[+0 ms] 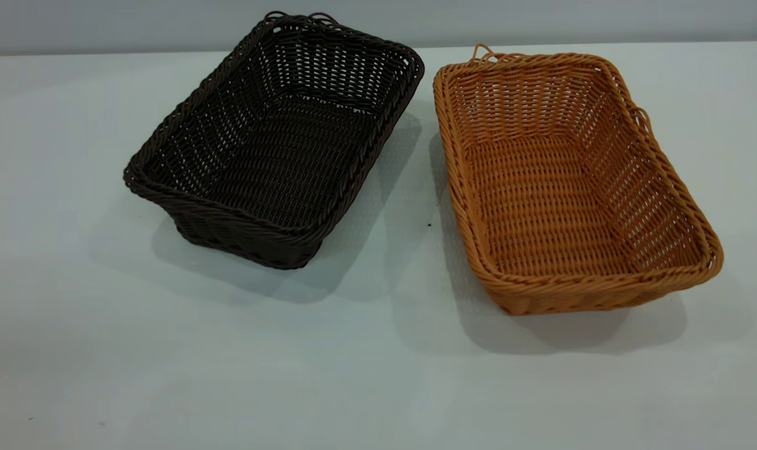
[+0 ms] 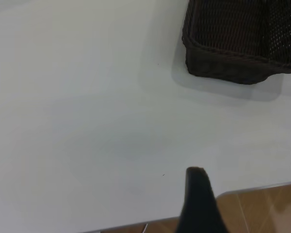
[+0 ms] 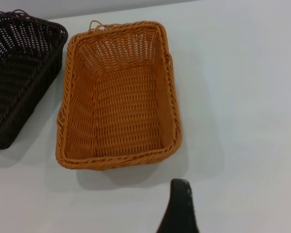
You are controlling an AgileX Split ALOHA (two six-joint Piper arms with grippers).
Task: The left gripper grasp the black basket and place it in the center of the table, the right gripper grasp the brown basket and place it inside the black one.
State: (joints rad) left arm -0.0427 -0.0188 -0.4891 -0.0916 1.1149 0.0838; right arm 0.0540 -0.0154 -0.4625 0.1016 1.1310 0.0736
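The black basket (image 1: pixel 278 144) stands empty on the white table (image 1: pixel 378 375), left of centre and turned at an angle. The brown basket (image 1: pixel 566 181) stands empty beside it on the right, a narrow gap between them. Neither gripper shows in the exterior view. In the left wrist view only a dark part of the left gripper (image 2: pixel 198 204) shows, near the table's edge and well away from the black basket (image 2: pixel 242 43). In the right wrist view a dark part of the right gripper (image 3: pixel 179 208) shows over bare table, a little short of the brown basket (image 3: pixel 119 97). Neither gripper holds anything.
A tiny dark speck (image 1: pixel 429 224) lies on the table between the baskets. The table's edge (image 2: pixel 252 188) with brown floor beyond shows in the left wrist view. The black basket (image 3: pixel 19 73) also shows in the right wrist view, beside the brown one.
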